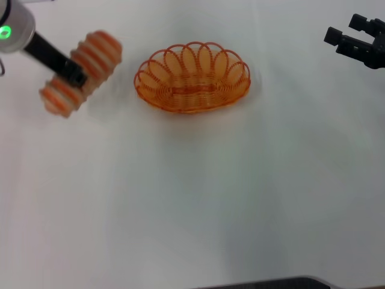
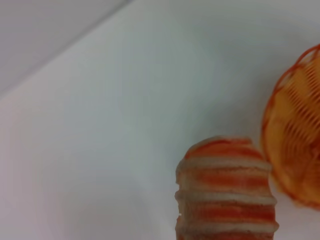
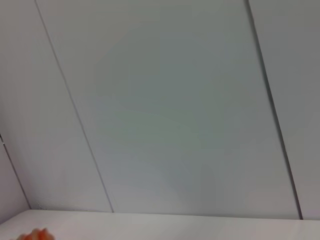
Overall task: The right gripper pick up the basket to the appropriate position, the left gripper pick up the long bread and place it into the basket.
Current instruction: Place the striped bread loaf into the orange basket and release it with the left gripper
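Bread (image 1: 81, 72) lies diagonally in the left pincer's (image 1: 73, 73) clamp, upper end toward the basket (image 1: 192, 77).

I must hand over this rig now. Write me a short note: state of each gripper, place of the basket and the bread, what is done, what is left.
Left gripper: shut on the long bread, held left of the basket.
Right gripper: open, empty, far right of the basket.
Basket: on the white table, nothing inside.
Done: bread grasped.
Left: place the bread into the basket.
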